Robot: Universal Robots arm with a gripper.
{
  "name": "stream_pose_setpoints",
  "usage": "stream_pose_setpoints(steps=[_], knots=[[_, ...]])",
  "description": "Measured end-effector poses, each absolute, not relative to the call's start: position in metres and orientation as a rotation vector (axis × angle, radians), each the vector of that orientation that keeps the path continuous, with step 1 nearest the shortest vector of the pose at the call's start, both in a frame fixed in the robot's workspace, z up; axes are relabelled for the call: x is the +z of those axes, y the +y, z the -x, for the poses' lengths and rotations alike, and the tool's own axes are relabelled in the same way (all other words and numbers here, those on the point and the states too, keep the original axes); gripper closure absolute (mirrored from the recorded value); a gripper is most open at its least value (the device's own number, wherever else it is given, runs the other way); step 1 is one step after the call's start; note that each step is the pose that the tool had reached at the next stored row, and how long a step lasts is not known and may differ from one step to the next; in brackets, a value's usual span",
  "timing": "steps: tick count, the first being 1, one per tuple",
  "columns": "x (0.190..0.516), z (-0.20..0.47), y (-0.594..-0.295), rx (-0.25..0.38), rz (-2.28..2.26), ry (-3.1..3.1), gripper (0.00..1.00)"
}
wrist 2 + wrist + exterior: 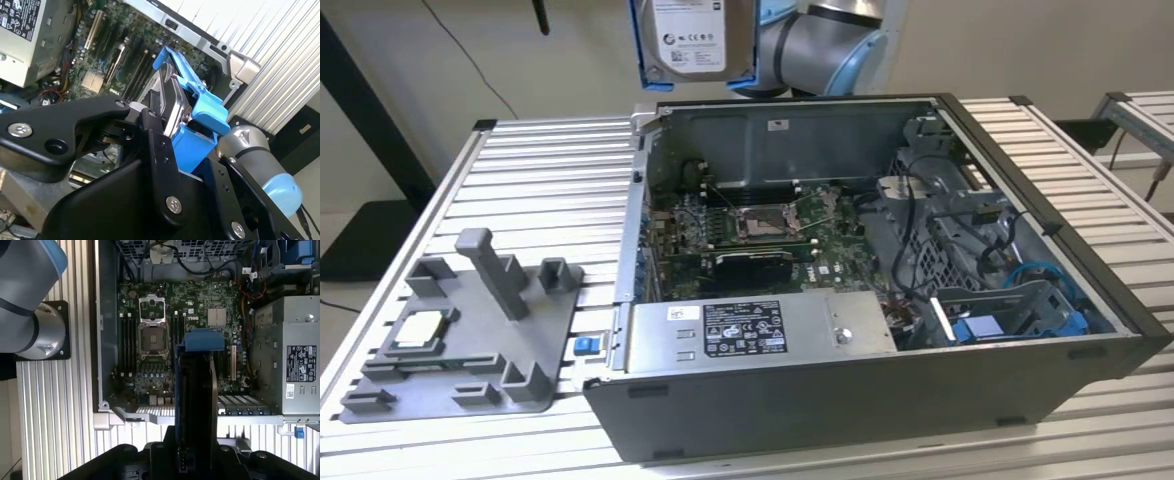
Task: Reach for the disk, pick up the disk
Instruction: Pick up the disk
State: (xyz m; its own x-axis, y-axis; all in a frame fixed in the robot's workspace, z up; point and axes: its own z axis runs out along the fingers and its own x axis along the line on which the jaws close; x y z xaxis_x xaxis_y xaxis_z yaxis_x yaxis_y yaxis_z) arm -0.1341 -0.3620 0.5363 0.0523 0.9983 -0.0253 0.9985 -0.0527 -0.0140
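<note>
The disk (691, 38) hangs high above the open computer case (881, 290), its white label facing the exterior camera and its blue bracket (640, 45) framing its edges — it is clear of the case and of the worktop (534, 190). In the second wrist view the pincer (165, 120) is closed on the disk (167, 97), black fingers (155, 135) pressed against its silver body with the blue bracket (200, 107) jutting past them. The first wrist view looks down along the held disk (200, 390), seen edge-on, over the motherboard (170, 330) with its bare processor socket (153, 337). On the worktop at the exterior view's left lies a grey fixture tray (460, 340) carrying a small square processor chip (424, 330). A long grey power supply box (761, 330) with a sticker sits inside the case — near its front wall.
</note>
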Motion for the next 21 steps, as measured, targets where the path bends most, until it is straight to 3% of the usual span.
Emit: stream_pose_setpoints(steps=[21], knots=[[0.536, 0.077, -0.362, -0.044, -2.274, 2.157, 1.00]])
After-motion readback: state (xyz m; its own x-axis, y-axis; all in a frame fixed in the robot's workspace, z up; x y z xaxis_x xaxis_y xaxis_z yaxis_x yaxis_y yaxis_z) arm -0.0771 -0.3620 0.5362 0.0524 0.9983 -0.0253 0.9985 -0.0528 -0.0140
